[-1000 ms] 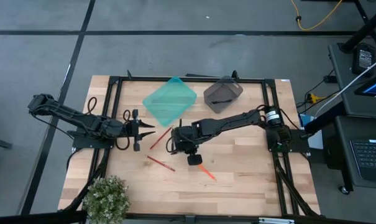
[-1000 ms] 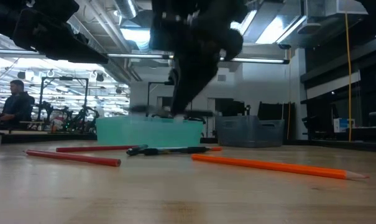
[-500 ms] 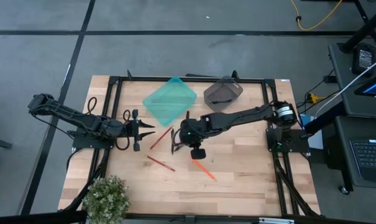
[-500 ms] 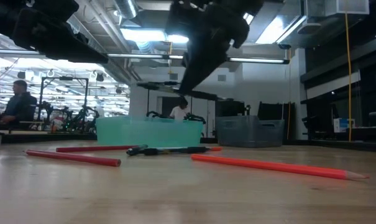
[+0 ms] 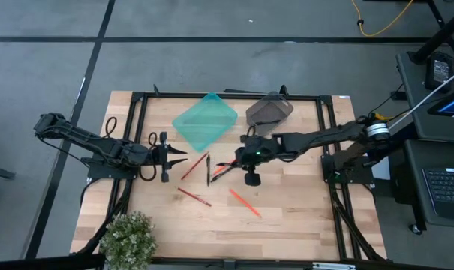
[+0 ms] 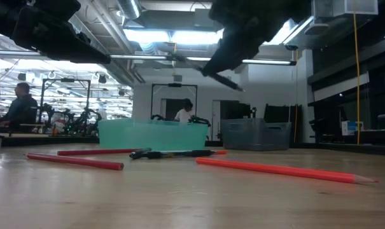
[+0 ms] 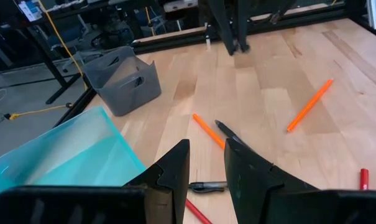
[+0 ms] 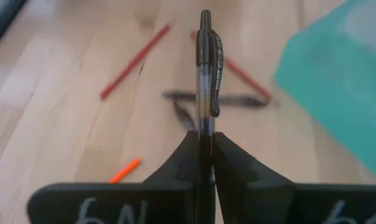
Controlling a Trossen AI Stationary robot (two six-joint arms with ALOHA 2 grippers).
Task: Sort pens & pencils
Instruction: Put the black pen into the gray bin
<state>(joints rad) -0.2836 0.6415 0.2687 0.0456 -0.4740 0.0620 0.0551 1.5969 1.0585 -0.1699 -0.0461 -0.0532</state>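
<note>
A black pen [image 8: 206, 74] is pinched between the fingers of the right hand [image 8: 204, 146], its clip end sticking forward past the fingertips. In the high view the right hand [image 5: 242, 158] hovers above the middle of the table [image 5: 302, 195], and the low view shows the pen [image 6: 223, 80] tilted, well clear of the wood.

Below it, another black pen [image 5: 208, 169] lies on the table, just beside a dark red pencil [image 5: 194, 166] that points toward the teal bin [image 5: 205, 121]. A short orange pencil [image 5: 223, 169] lies near the raised hand. A second red pencil [image 5: 193, 197] rests closer to the table's front, and a bright orange pencil [image 5: 244, 202] lies to its right, apart from the others.

The grey bin [image 5: 269, 112] stands just beside the teal bin at the far edge, with at least one dark stick inside.

The left hand [image 5: 170, 156] waits at the table's left, its fingers [image 7: 175, 168] parted only narrowly and holding nothing. A potted plant [image 5: 127, 238] stands at the front left corner.
</note>
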